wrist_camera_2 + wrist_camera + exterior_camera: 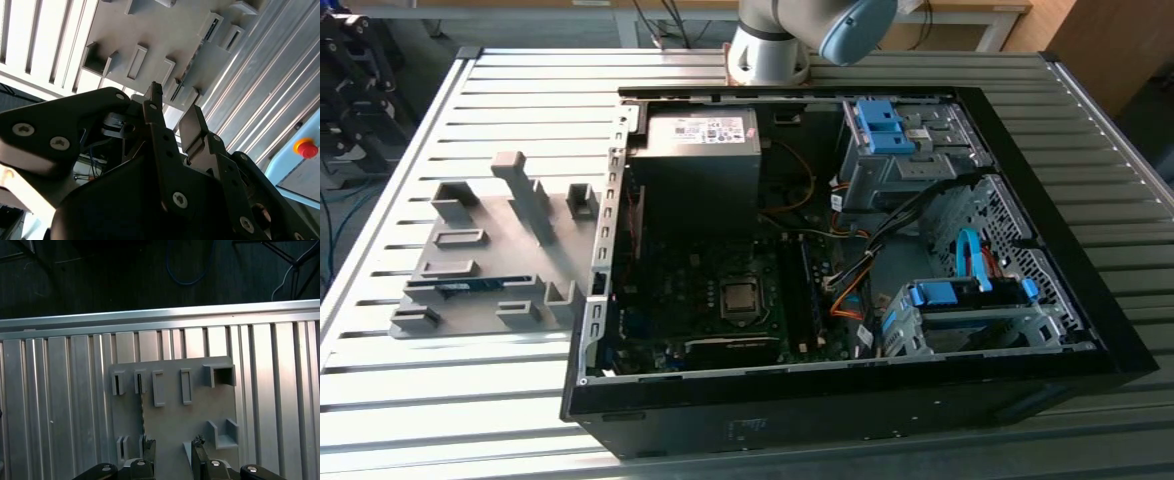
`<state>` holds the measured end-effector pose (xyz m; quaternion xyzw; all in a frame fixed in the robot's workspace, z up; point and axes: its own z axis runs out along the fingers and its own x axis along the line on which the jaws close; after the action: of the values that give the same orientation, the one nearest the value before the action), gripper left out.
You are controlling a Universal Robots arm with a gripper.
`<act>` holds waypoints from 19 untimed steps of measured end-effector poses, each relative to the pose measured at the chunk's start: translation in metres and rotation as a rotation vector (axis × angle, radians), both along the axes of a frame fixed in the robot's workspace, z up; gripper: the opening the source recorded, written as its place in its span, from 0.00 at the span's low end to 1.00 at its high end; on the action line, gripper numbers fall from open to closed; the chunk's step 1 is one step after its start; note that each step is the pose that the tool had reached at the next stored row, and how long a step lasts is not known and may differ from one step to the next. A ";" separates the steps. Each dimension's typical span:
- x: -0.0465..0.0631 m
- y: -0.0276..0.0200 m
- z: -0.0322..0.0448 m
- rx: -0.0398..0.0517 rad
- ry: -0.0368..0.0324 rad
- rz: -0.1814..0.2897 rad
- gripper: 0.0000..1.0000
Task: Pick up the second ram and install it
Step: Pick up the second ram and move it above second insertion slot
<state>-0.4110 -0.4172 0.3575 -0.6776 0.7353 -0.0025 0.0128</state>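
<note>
The second ram (467, 286) is a thin blue-green stick standing on edge in the slots of the grey tray (480, 240), at the exterior view's left. Both wrist views look down on that tray (200, 415) (165, 30). There the ram (142, 410) (192, 67) shows edge-on as a thin dark line. My gripper (172, 450) (172, 105) hangs above the tray, open, with nothing between its fingers. One fingertip (150, 447) lines up with the ram's near end in the first wrist view, but is much higher up.
An open black computer case (854, 410) lies on the slatted aluminium table (520, 90) beside the tray, with motherboard (680, 290), power supply (700, 140) and blue drive brackets (881, 125) inside. The arm's base (767, 50) stands behind it. A red button (306, 148) sits off the table. The table's edge (150, 315) runs beyond the tray.
</note>
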 end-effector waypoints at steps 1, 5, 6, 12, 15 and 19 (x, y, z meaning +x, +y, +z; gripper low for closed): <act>0.000 -0.0001 -0.0005 0.0000 -0.0015 0.000 0.41; 0.000 -0.0004 -0.0028 0.0001 -0.0065 0.000 0.41; 0.000 -0.0005 -0.0033 0.0000 -0.0075 0.000 0.41; 0.000 -0.0013 -0.0067 0.0001 -0.0134 0.000 0.41; 0.000 -0.0018 -0.0086 0.0000 -0.0155 0.001 0.41; 0.000 -0.0024 -0.0108 0.0001 -0.0178 0.001 0.41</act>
<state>-0.4110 -0.4196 0.3467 -0.6778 0.7350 -0.0085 0.0193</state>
